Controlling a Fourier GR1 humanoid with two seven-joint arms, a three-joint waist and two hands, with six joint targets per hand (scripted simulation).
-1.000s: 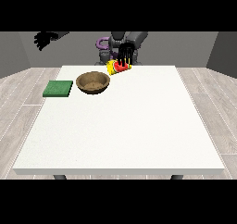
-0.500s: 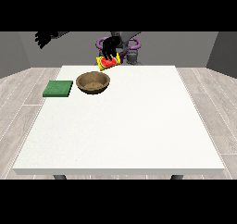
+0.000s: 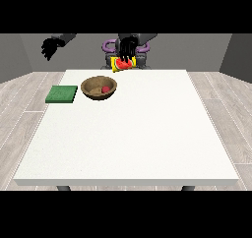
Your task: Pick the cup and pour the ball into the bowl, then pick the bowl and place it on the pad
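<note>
Front view: I see the hand at the view's right (image 3: 127,47) raised above the table's (image 3: 147,133) far edge, its fingers curled down around the yellow-and-red cup (image 3: 122,64), which looks tipped on its side. The red ball (image 3: 105,89) lies inside the brown bowl (image 3: 92,89). The bowl stands just beside the green pad (image 3: 62,94), not on it. The hand at the view's left (image 3: 49,48) hangs well off the table, holding nothing; I cannot tell its finger state.

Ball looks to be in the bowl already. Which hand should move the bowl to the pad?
The robot's right, the hand at the view's left: it holds nothing and hangs nearest the pad and bowl. The hand at the view's right holds the cup.
</note>
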